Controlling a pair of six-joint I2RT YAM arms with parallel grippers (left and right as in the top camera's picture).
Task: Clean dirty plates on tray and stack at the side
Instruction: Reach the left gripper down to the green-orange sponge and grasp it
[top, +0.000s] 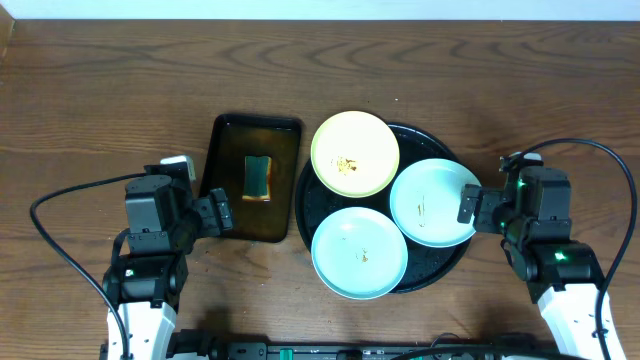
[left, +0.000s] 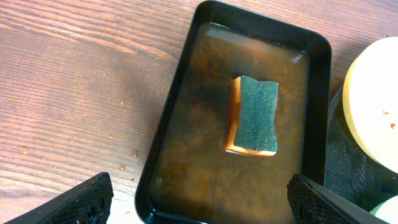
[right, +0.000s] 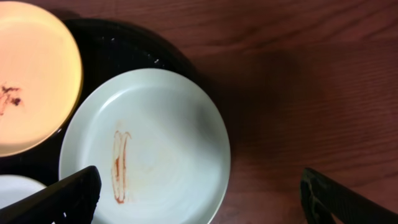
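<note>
Overhead shows three stained plates (top: 355, 152) on the round tray (top: 304, 205). Left gripper (top: 222, 213) and right gripper (top: 470, 208) both gape, grasping nothing.

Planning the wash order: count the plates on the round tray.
3: pale yellow plate at the black tray's far side; right mint-white plate at its right edge; near mint-white plate nearest the robot. None appear hidden.

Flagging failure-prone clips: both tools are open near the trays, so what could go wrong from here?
The right mint plate overhangs the round tray's rim; the right tool could knock it off. The sponge sits in brown water; lifting it with the left tool may drip on the table.
</note>
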